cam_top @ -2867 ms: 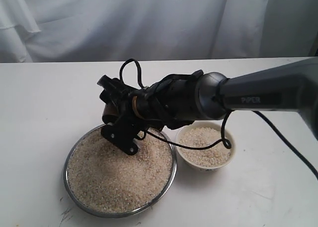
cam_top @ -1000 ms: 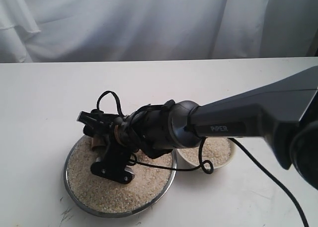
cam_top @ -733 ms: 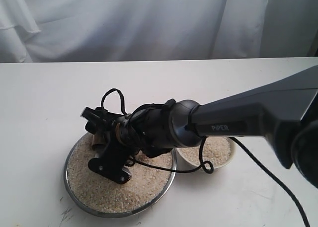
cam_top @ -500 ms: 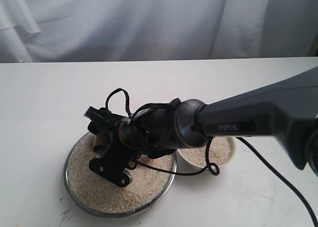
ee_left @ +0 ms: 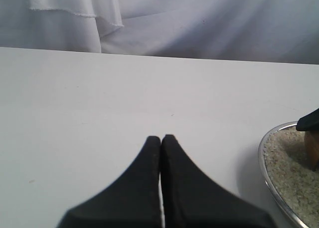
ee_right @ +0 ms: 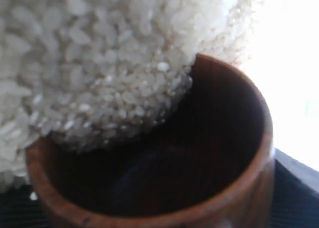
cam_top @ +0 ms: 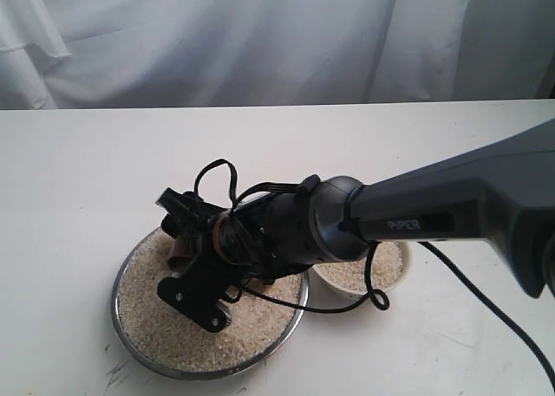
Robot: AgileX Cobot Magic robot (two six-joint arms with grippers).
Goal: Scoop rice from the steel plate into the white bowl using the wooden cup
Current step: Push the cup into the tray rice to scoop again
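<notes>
The steel plate (cam_top: 119, 307) lies front left, holding a wide heap of rice (cam_top: 156, 331). My right gripper (cam_top: 179, 233) is low over the plate's far left part, shut on the wooden cup (cam_top: 179, 254), which is tipped with its mouth in the grains. In the right wrist view the cup's (ee_right: 249, 188) dark inside is partly filled by rice (ee_right: 99, 63) pushing over its rim. The white bowl (cam_top: 392, 264), with rice in it, stands right of the plate, half hidden by the arm. My left gripper (ee_left: 160, 137) is shut and empty over bare table, left of the plate's rim (ee_left: 265, 174).
The right arm's grey link (cam_top: 468, 210) and its black cable (cam_top: 486, 301) stretch across the bowl and the table's right side. A white cloth backdrop (cam_top: 260, 41) hangs behind the white table (cam_top: 69, 179).
The right gripper came down from above the plate's far edge into the rice. Over the last second it has slid slightly rightward with the cup through the grains. The left gripper shows no change.
</notes>
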